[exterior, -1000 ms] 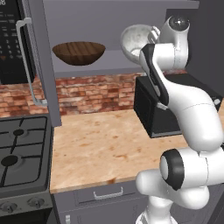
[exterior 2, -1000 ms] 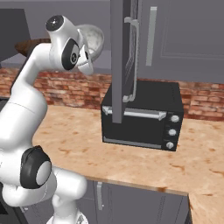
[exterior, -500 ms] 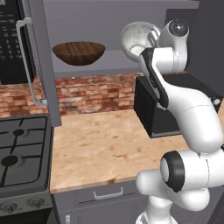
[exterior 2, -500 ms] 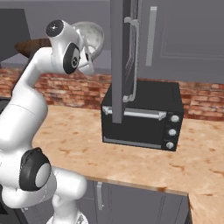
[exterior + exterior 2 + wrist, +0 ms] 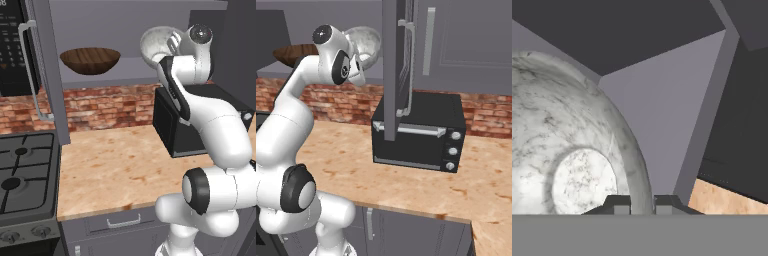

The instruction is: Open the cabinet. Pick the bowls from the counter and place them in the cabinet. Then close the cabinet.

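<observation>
marble-white, the smaller bowl (image 5: 156, 46) was pinched at its rim by the gripper (image 5: 643, 205) at the open cabinet (image 5: 125, 30), its shelf lying just below, right of the wooden bowl (image 5: 90, 60).

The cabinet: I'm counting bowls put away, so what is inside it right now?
Inside the cabinet, the brown wooden bowl sits on the shelf. The marble bowl is held tilted at the opening by the gripper; the arm hides the shelf's right end.
</observation>
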